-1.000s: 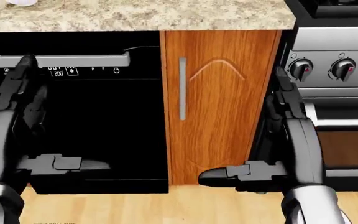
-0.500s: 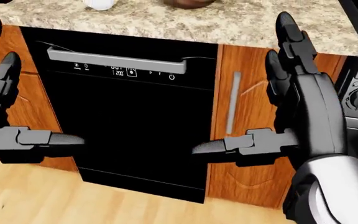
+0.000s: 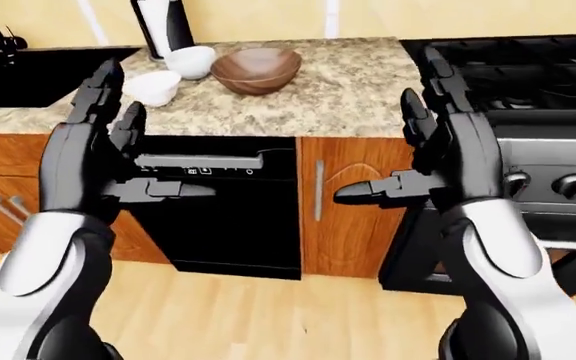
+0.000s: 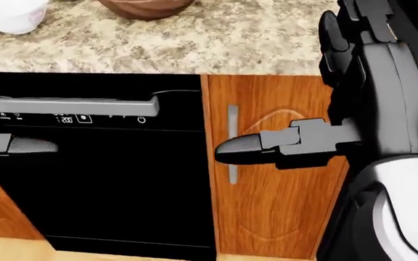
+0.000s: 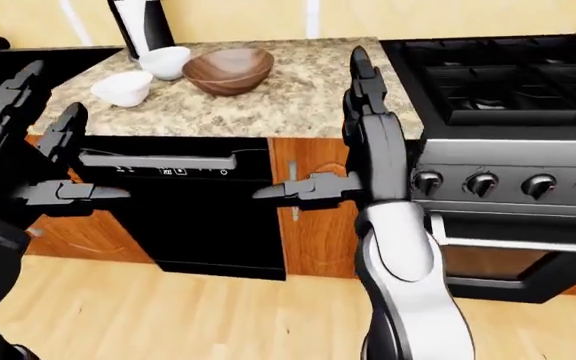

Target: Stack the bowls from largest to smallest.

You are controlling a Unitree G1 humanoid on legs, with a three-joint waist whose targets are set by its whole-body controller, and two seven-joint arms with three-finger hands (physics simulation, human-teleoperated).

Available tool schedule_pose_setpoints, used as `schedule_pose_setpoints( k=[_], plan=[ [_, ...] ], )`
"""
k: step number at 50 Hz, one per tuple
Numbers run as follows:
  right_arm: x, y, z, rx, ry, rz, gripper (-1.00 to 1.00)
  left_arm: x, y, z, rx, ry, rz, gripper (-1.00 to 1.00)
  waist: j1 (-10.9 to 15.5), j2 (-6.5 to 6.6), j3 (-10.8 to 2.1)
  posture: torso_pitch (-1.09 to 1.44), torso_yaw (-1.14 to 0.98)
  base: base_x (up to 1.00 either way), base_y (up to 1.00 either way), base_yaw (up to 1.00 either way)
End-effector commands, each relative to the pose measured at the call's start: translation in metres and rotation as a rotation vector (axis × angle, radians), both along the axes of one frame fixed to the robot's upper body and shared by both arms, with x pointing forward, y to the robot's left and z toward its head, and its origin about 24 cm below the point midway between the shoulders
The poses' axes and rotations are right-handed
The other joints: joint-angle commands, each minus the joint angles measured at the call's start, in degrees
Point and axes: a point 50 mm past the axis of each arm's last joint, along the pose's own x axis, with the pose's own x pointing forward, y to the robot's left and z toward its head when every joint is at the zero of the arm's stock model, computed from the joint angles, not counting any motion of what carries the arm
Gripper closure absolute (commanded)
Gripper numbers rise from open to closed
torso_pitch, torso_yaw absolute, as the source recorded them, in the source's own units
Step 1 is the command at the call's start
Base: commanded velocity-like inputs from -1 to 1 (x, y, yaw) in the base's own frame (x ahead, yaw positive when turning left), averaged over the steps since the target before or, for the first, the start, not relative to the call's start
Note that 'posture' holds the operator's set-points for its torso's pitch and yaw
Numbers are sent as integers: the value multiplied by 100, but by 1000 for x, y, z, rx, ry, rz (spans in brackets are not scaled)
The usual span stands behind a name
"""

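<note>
Three bowls stand on the granite counter, all apart from both hands. A large brown wooden bowl is in the middle. One white bowl sits just left of it, and a second white bowl sits lower left, near the counter edge. The brown bowl's base and a white bowl show at the top of the head view. My left hand is open and empty, raised below the white bowls. My right hand is open and empty, raised right of the brown bowl.
A black cylinder with a white top stands behind the white bowls. A dark sink lies at the left and a gas stove at the right. A black dishwasher and a wooden cabinet door are below the counter.
The whole head view has shifted: the camera has moved, so more counter and the bowls now show at the top. Both open hands have risen in the view.
</note>
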Motion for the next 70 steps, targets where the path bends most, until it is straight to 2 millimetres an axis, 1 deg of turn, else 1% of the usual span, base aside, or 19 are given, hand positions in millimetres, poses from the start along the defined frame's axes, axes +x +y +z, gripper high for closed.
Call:
schedule_pose_setpoints(
  k=[1,2,3,5,10,15,16,17,18,22,27,34,37,40,41,42,49,59,70],
  plan=[
    [-3,4,7,-5,-34,21,-100,-2,3,8,0,-34,6,-100,-5,175,-204,0,0,5,46,0],
    [-3,5,8,-5,-38,24,-100,-3,4,9,0,-37,7,-100,108,5,32,0,0,2,46,0],
    [-3,6,9,-6,-40,27,-100,-3,5,10,0,-39,10,-100,198,123,11,0,0,0,47,0],
    [-3,9,9,0,-43,50,-100,-4,8,12,0,-42,14,-100,279,39,-36,0,0,0,24,46],
    [-3,12,13,4,-48,62,-100,-7,14,16,0,-49,24,-100,-104,34,9,0,0,0,0,100],
    [-4,12,18,3,-59,60,-100,-9,17,21,4,-56,30,-100,-208,-455,-67,0,0,0,0,100],
    [-4,12,18,-1,-61,57,-100,-9,17,22,4,-57,30,-100,-379,-573,-200,0,0,0,23,0],
    [-5,11,20,3,-64,53,-100,-11,17,23,4,-58,31,-100,-336,-444,52,0,0,0,0,0],
    [-6,11,20,3,-65,54,-100,-11,17,24,6,-58,31,-100,-301,-494,144,0,0,0,0,0],
    [-6,11,22,-3,-74,46,-100,-10,18,26,9,-63,30,-100,-277,-486,142,0,0,0,0,0],
    [-6,9,23,1,-84,43,-100,-11,19,29,11,-69,36,-100,-244,-370,-101,0,0,0,23,0],
    [-7,8,24,11,-92,41,-100,-11,18,30,14,-72,31,-100,-254,-300,-100,0,0,0,51,0],
    [-8,7,24,18,-93,38,-100,-11,19,31,13,-73,33,-100,-272,-152,-65,0,0,0,49,0],
    [-8,7,25,21,-96,39,-100,-13,19,33,14,-75,33,-100,-302,392,-175,0,0,0,39,0],
    [-8,7,25,22,-96,39,-100,-13,19,33,14,-76,33,-100,-270,142,-112,0,0,0,33,0],
    [-7,7,25,23,-95,39,-100,-13,19,33,14,-76,33,-100,-288,286,-46,0,0,0,28,0],
    [-6,6,23,52,-92,48,-100,-13,19,31,17,-74,32,-100,-346,93,116,0,0,0,0,0],
    [-7,4,22,58,-94,55,-100,-12,18,33,23,-76,29,-100,-342,8,7,0,0,0,0,-83],
    [-4,4,17,45,-83,44,-100,-12,17,36,34,-79,25,-100,-267,-374,89,0,0,2,0,0]
  ],
)
